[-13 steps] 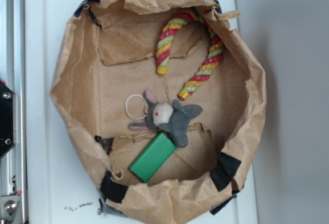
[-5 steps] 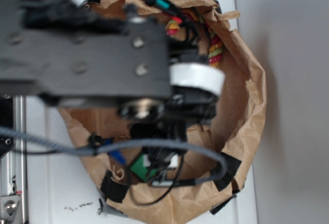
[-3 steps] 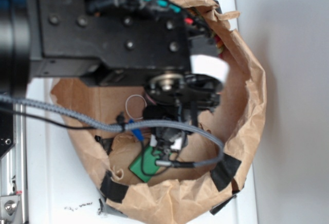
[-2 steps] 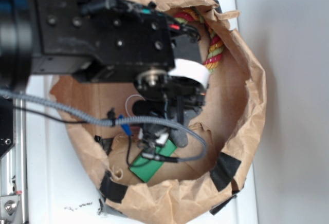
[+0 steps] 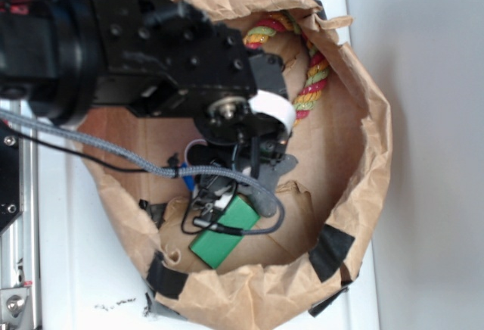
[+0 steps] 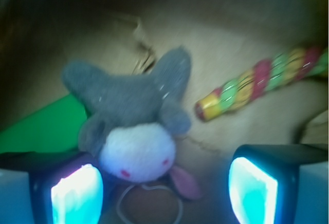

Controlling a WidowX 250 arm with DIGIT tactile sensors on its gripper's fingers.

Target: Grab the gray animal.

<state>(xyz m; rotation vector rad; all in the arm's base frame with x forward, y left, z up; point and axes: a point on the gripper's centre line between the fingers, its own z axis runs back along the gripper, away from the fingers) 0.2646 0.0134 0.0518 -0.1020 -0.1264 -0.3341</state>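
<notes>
From my wrist camera I see the gray animal [image 6: 136, 124] lying on the floor of the brown paper bag [image 5: 363, 156], its cream face toward the gripper [image 6: 164, 190], whose glowing fingers [image 6: 77, 193] stand wide apart with nothing between them but the toy's head and white ring [image 6: 149, 208]. Against the animal's body lies the green block [image 6: 46, 129]; the striped rope [image 6: 257, 82] lies near its other side. From the exterior camera, the arm [image 5: 144, 50] hides most of the animal.
</notes>
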